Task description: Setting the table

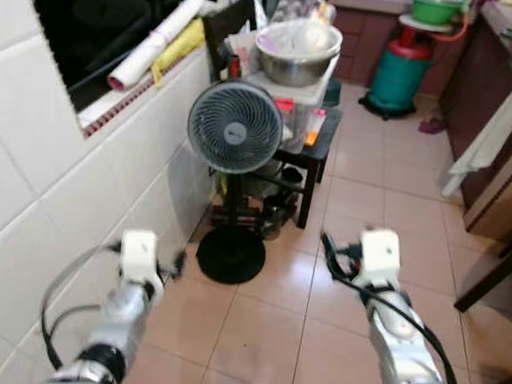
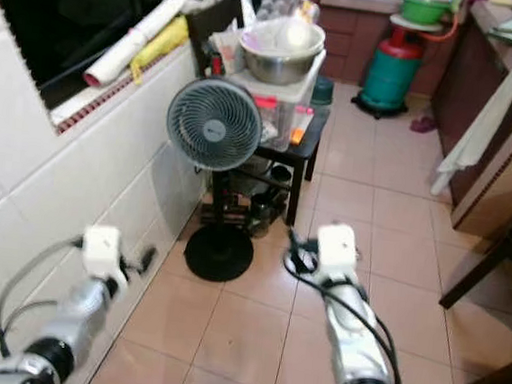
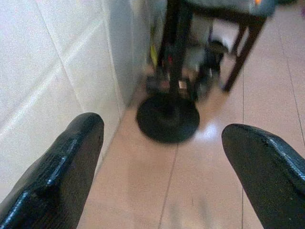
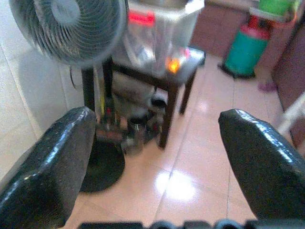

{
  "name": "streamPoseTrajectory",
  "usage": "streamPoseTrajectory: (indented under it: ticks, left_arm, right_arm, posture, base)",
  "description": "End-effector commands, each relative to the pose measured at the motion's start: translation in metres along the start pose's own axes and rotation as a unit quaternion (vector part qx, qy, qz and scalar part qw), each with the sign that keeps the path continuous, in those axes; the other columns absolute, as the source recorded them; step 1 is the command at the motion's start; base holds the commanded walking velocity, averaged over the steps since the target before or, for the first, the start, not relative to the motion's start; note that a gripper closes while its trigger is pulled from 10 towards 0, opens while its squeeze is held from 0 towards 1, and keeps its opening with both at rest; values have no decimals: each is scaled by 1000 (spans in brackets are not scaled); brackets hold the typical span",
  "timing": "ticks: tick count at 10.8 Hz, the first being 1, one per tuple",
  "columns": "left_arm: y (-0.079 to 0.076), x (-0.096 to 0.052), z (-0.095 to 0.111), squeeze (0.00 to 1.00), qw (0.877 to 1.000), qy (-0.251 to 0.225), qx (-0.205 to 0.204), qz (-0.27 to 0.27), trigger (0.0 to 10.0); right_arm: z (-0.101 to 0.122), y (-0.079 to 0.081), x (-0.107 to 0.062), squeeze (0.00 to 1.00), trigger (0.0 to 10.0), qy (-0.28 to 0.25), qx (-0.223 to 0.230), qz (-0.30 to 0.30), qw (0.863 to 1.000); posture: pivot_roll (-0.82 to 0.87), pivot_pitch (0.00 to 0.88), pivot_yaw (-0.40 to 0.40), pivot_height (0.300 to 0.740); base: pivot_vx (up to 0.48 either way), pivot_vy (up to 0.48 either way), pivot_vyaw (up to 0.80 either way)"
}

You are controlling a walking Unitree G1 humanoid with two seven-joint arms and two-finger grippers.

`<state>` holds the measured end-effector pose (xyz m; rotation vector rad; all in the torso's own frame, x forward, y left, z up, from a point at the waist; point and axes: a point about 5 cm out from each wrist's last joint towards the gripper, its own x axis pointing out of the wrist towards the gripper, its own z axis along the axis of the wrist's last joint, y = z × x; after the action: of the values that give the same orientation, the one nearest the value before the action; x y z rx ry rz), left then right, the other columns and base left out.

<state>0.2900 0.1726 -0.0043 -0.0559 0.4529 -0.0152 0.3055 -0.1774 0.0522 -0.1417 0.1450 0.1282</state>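
Observation:
Both my arms reach forward over the tiled floor with nothing in them. My left gripper [image 3: 162,138] is open, its fingers [image 3: 71,157] spread wide near the white tiled wall [image 1: 48,181]. My right gripper [image 4: 155,126] is open too, pointing toward a dark chair. On that chair a clear plastic box carries a metal bowl [image 1: 296,55] with something white inside. A dark wooden table's leg [image 1: 503,266] and edge stand at the far right.
A grey standing fan [image 1: 235,126] with a round black base [image 1: 230,255] stands against the wall, just ahead of my grippers. A green gas cylinder [image 1: 401,70] is at the back. Cabinets and a hanging cloth [image 1: 498,125] line the right. Open floor [image 1: 375,176] lies between.

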Motion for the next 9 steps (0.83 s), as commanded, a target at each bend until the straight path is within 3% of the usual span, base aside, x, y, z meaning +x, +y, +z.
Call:
streamPoseTrajectory:
  ticks: [1, 3, 5, 9]
  left_arm:
    - [1, -3, -12, 0, 999, 34, 16, -10, 10000]
    - [0, -8, -29, 0, 996, 78, 31, -26, 10000]
    - [6, -21, -57, 0, 988, 147, 48, -29, 10000]
    - [17, -33, -77, 0, 980, 194, 45, -14, 10000]
  right_arm:
    - [-12, -6, 0, 0, 10000, 35, 21, -14, 999]
    - [-36, -11, -6, 0, 10000, 95, 42, -24, 994]
    - [-75, -17, -27, 0, 10000, 192, 78, -56, 977]
    - [-109, -5, -53, 0, 10000, 284, 118, -46, 950]
  posture:
    - [-50, 8, 35, 740]
    - [-37, 0, 34, 740]
    - [-34, 0, 39, 740]
    - [-35, 0, 35, 740]
  base:
    - [0, 0, 0]
    - [0, 0, 0]
    - [0, 0, 0]
    - [0, 0, 0]
